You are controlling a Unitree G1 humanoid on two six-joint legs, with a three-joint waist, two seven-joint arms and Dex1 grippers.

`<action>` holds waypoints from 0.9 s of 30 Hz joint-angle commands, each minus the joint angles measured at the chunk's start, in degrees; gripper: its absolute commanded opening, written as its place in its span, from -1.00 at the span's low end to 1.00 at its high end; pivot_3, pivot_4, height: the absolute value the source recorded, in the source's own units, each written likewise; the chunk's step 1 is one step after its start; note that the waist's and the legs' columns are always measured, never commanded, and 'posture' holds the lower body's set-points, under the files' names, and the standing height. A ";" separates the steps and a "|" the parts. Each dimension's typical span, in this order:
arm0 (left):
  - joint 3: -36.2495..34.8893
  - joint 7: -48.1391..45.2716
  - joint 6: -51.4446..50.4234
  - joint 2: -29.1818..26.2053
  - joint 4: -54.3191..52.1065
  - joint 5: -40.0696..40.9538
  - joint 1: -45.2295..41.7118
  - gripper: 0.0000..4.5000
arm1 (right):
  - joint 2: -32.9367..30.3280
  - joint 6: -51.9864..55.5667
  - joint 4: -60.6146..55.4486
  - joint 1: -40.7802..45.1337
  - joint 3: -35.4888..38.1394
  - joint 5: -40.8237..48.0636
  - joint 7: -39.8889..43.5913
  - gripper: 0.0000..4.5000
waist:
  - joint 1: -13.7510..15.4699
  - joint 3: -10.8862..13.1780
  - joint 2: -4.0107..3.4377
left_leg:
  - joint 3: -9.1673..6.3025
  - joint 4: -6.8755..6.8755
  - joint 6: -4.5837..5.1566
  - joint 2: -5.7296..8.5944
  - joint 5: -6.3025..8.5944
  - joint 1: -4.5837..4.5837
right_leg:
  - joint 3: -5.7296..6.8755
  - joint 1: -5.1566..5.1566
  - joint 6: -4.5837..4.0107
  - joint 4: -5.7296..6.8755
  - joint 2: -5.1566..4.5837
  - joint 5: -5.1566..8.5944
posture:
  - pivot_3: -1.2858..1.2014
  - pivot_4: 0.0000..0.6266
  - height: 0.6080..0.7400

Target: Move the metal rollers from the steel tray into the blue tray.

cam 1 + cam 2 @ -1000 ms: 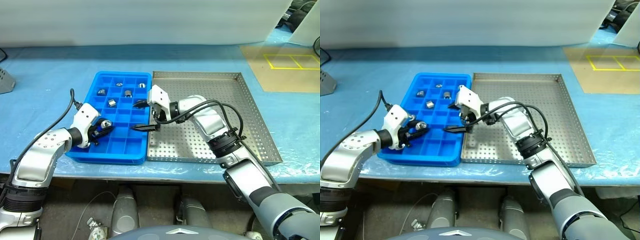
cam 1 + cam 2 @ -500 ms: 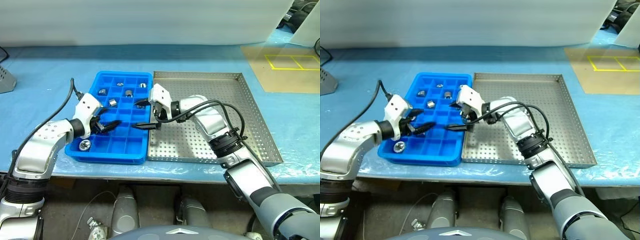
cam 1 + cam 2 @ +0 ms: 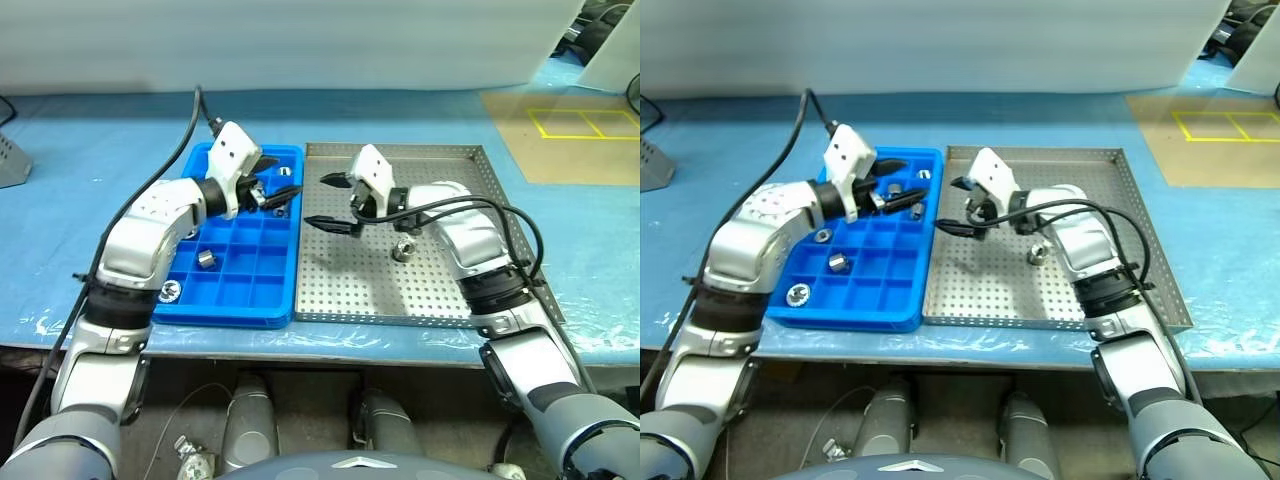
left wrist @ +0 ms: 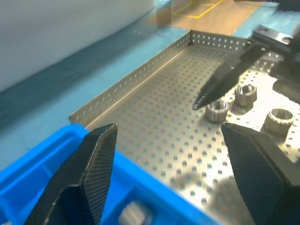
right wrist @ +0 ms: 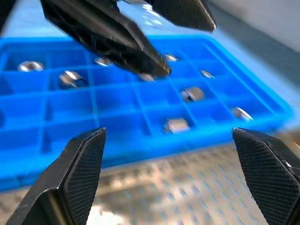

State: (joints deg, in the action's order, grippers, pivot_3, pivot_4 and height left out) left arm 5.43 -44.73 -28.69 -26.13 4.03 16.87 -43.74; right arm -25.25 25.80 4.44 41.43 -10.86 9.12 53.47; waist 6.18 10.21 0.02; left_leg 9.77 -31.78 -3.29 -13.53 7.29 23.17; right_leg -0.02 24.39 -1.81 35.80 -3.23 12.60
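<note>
- Blue tray (image 3: 240, 290) lies on the left of the blue-covered table (image 3: 80, 180), its long side just beside the steel tray (image 3: 480, 200). Several metal rollers sit singly in its square compartments: one near the front left corner (image 3: 171, 291), one a row further back (image 3: 207, 260), and others at the far end, partly hidden by the arm.
- Left gripper (image 3: 268, 185) hangs over the far end of the blue tray, pointing toward the steel tray. Its two black fingers (image 4: 89, 173) stand apart with nothing between them.
- Right gripper (image 3: 330, 200) is above the left part of the steel tray, pointing back toward the blue tray. Its fingers (image 5: 79, 164) are spread wide and empty.
- Steel tray, to the right, has a perforated floor and low rim. One roller (image 3: 404, 247) shows near its middle in the head views, just beside the right forearm. The left wrist view shows three rollers (image 4: 246, 93) close together there, beyond the tip of a right finger.
</note>
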 commanded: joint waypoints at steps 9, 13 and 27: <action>11.55 -14.58 18.93 10.12 27.89 -8.99 -13.03 0.66 | -7.34 14.00 -25.34 -17.23 12.32 3.03 -10.71 1.00 | -4.56 -0.01 -0.03 | 0.04 -0.15 0.22 0.05 0.13 -0.08 | -0.18 -0.10 0.20 -0.11 0.04 -0.12 | -0.34 -0.52 1.00; 10.72 -13.90 24.20 14.87 38.76 -11.20 -17.69 0.66 | -7.42 17.81 -31.38 -23.24 14.87 3.76 -14.53 1.00 | -6.15 -0.01 -0.03 | 0.08 -0.44 0.38 0.05 0.22 -0.10 | -0.35 -0.15 0.19 -0.10 0.05 -0.14 | -0.39 -0.52 1.00; 7.49 -30.21 19.88 8.71 26.46 -5.59 -10.30 0.66 | 0.25 9.09 -12.34 -20.82 5.59 -0.32 -19.51 1.00 | -8.55 -0.02 -0.08 | 0.22 -0.64 0.84 0.11 0.50 -0.20 | -0.60 -0.23 0.18 -0.14 0.03 -0.23 | -0.33 -0.52 1.00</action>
State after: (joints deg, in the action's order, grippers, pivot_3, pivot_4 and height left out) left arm 13.19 -74.01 -8.45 -16.74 33.96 11.17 -54.18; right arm -25.06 37.45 -8.78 19.00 -5.24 9.34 33.66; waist -2.37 10.19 -0.06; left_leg 9.98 -32.42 -2.43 -13.42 7.80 23.00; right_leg -0.60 24.16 -1.63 35.64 -3.22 12.37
